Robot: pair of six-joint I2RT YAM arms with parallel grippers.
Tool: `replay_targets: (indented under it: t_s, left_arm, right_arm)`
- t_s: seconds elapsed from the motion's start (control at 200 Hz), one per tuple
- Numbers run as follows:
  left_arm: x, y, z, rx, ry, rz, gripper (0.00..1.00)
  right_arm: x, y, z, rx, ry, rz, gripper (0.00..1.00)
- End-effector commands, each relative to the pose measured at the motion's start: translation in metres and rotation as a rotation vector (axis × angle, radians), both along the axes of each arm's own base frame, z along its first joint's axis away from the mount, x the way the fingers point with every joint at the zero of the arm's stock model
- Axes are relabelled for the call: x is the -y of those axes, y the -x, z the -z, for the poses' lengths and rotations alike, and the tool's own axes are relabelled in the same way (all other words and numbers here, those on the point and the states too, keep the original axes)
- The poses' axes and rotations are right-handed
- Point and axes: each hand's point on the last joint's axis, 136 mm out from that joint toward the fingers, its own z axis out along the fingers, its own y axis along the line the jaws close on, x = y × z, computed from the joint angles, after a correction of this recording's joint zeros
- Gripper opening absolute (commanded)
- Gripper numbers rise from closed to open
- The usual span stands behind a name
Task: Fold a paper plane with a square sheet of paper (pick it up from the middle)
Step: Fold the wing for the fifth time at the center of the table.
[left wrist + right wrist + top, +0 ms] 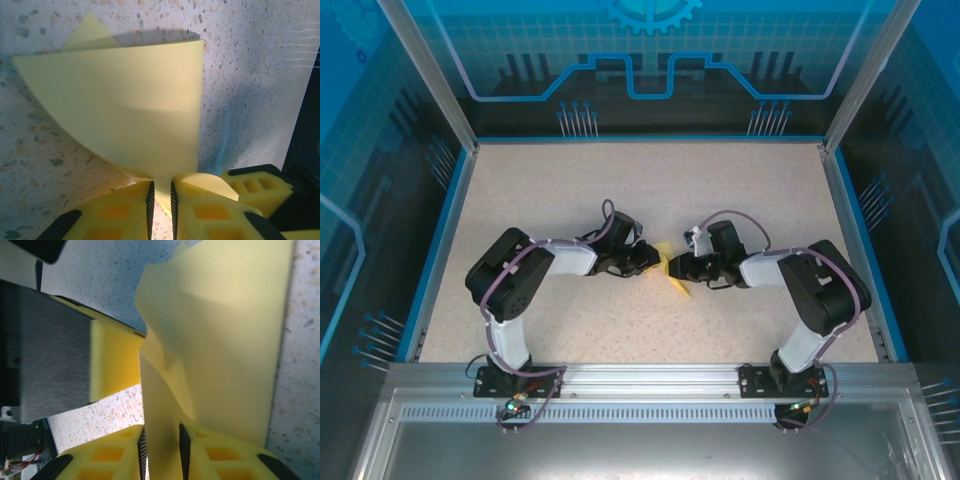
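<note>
Floppy, feather-light paper (pixel 125 100)
Left gripper (pixel 161 200) pinches it, right gripper (pixel 161 450) sits loose around it; I'd grab near creases.

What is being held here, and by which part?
The yellow paper: left gripper pinches one edge; right gripper straddles another edge, grip unclear.

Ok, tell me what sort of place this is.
Probably a robotics lab's enclosed test cell: a speckled table fenced by aluminium posts and blue circuit-print panels, with two robot arms bolted to a rail at its near edge.
</note>
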Motion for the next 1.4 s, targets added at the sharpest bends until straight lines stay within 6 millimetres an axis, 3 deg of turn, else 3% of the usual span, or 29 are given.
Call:
replay_targets:
  t_s: [0.0, 0.26, 0.485, 0.7, 1.0, 1.2, 1.395]
  left_arm:
    - [0.008, -0.004, -0.002, 0.024, 0.003, 0.034, 0.19]
    - [0.009, -0.006, 0.001, 0.009, -0.004, 0.028, 0.19]
    - [0.010, -0.006, -0.001, 0.012, -0.002, 0.032, 0.19]
    - [0.009, -0.004, 0.003, 0.004, -0.007, 0.032, 0.18]
    - [0.008, -0.004, 0.004, 0.001, -0.010, 0.030, 0.18]
    - [0.009, -0.004, 0.005, 0.000, -0.011, 0.031, 0.18]
    - [0.009, -0.004, 0.002, 0.003, -0.009, 0.032, 0.18]
  right_arm:
    - [0.009, 0.008, -0.001, -0.004, 0.061, -0.049, 0.28]
    - [0.010, 0.009, -0.016, 0.059, 0.147, -0.085, 0.33]
    - [0.021, 0.022, -0.016, 0.193, 0.440, -0.155, 0.38]
    - [0.032, 0.019, -0.006, 0.255, 0.655, -0.133, 0.37]
    - [0.019, 0.016, -0.006, 0.302, 0.699, -0.168, 0.36]
    - [0.009, 0.017, 0.001, 0.295, 0.697, -0.195, 0.30]
    - [0.003, 0.019, 0.005, 0.280, 0.663, -0.201, 0.13]
